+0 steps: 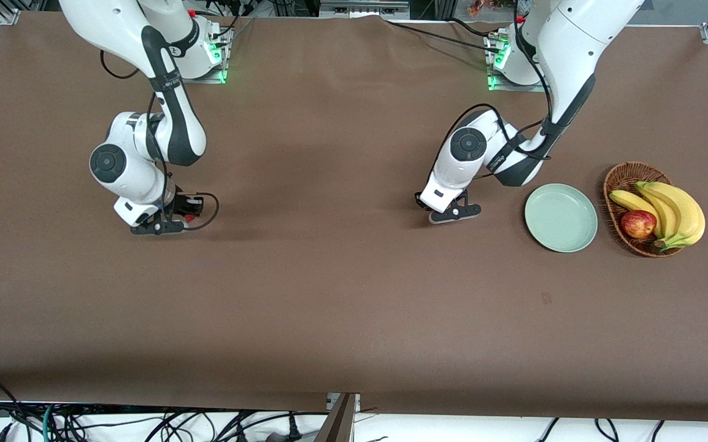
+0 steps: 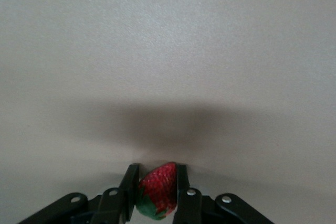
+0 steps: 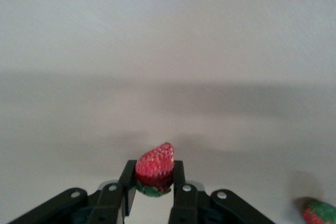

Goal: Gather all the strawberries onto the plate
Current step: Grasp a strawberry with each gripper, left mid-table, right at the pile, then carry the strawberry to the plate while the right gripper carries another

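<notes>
The left gripper point(image 2: 157, 190), low over the bare table point(image 1: 329, 294) near the plate point(image 1: 561, 218), is clamped on a strawberry point(image 2: 157, 191) held between its fingers. The right gripper point(image 3: 153, 182), low at the right arm's end of the table, pinches a second strawberry point(image 3: 155, 167), and a third strawberry point(image 3: 318, 211) lies on the table close beside it. The pale green plate holds nothing and sits just beside a wicker basket point(image 1: 621, 173) of bananas point(image 1: 673, 212) and an apple point(image 1: 638, 223), toward the left arm's end.
</notes>
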`<act>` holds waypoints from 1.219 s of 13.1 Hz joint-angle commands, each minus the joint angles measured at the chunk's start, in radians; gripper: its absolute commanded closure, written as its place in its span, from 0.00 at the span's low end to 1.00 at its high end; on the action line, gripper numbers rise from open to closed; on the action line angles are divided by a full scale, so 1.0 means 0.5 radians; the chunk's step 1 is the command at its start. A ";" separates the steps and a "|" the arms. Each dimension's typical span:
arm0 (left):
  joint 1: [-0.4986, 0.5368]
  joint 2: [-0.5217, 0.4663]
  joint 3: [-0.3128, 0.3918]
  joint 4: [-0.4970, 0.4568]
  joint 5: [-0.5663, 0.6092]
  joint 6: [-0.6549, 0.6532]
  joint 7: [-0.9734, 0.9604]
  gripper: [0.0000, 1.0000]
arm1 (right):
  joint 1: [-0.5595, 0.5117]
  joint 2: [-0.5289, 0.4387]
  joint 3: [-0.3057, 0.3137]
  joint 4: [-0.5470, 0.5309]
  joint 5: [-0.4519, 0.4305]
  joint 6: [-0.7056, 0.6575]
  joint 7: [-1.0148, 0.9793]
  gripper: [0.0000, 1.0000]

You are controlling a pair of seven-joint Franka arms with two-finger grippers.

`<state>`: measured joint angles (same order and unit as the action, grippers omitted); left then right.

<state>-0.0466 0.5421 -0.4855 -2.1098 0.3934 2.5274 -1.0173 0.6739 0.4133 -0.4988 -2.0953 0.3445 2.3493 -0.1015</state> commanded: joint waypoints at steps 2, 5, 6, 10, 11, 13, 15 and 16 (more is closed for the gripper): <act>0.023 -0.053 -0.005 0.283 -0.111 -0.415 0.113 0.78 | -0.007 0.152 0.138 0.401 0.044 -0.241 0.270 0.86; 0.084 -0.255 0.160 0.391 -0.528 -0.749 0.729 0.78 | -0.001 0.210 0.337 0.573 0.047 -0.235 0.588 0.85; 0.090 -0.326 0.264 0.391 -0.620 -0.817 0.922 0.78 | 0.005 0.229 0.408 0.634 0.047 -0.232 0.702 0.85; 0.093 -0.480 0.752 0.376 -0.768 -1.017 1.778 0.78 | 0.133 0.455 0.556 0.926 0.047 -0.134 1.238 0.83; 0.093 -0.477 0.878 0.363 -0.771 -1.020 1.990 0.77 | 0.216 0.532 0.559 1.002 0.044 -0.076 1.428 0.83; 0.130 -0.449 1.050 0.336 -0.774 -0.984 2.340 0.77 | 0.388 0.719 0.559 1.208 0.044 0.050 1.742 0.83; 0.151 -0.419 1.124 0.223 -0.802 -0.804 2.494 0.76 | 0.523 0.891 0.565 1.340 0.044 0.292 2.021 0.82; 0.173 -0.418 1.130 0.110 -0.802 -0.639 2.528 0.76 | 0.590 0.961 0.577 1.380 0.044 0.420 2.159 0.82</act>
<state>0.0387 0.3351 0.0735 -1.9683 0.0274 2.0984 0.1849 0.9210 0.7981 -0.2043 -1.5012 0.3511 2.4841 0.8717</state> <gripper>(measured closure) 0.665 0.687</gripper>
